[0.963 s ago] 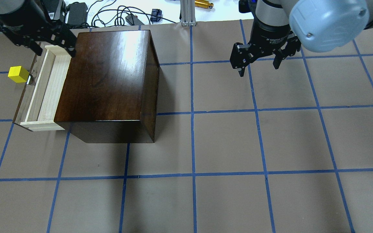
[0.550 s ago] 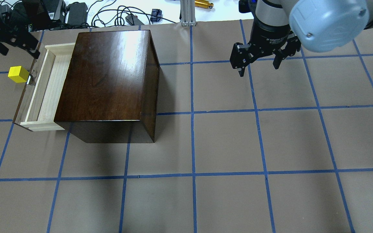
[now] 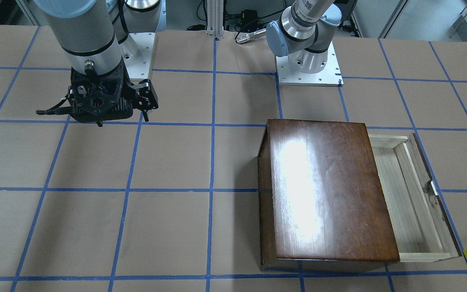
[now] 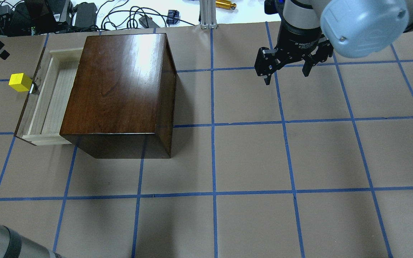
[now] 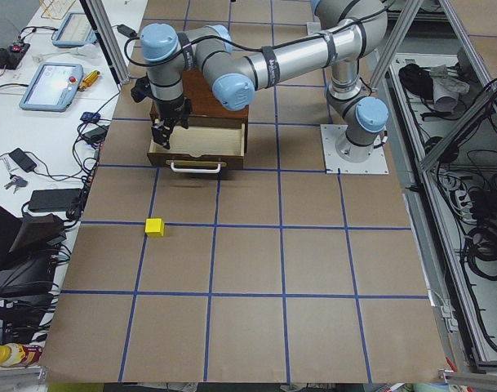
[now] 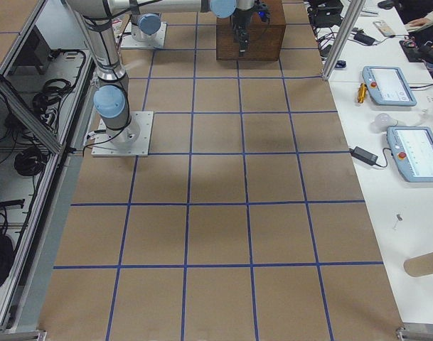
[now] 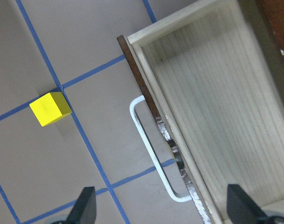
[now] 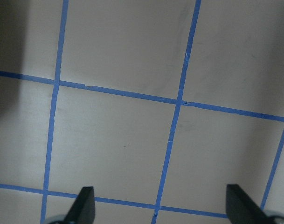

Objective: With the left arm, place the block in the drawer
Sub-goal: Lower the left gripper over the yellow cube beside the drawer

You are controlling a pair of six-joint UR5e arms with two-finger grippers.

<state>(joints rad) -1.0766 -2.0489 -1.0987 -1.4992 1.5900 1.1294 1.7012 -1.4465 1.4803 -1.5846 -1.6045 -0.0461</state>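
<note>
Block [image 4: 20, 82] sits on table [image 4: 249, 154], outside drawer [image 4: 47, 104], near its pull [image 7: 150, 149], not touching. Drawer stands pulled out of wooden box [image 4: 120, 82]. L gripper [image 7: 162, 207] hovers over drawer front, jaws spread wide, nothing held. R gripper [image 4: 286, 76] well apart, also spread, unloaded.

A table [image 4: 249, 157] papered in brown is marked off by blue tape [image 4: 212, 107]; cables [image 4: 120, 16] and a teach pendant [image 6: 389, 84] are laid alongside.
</note>
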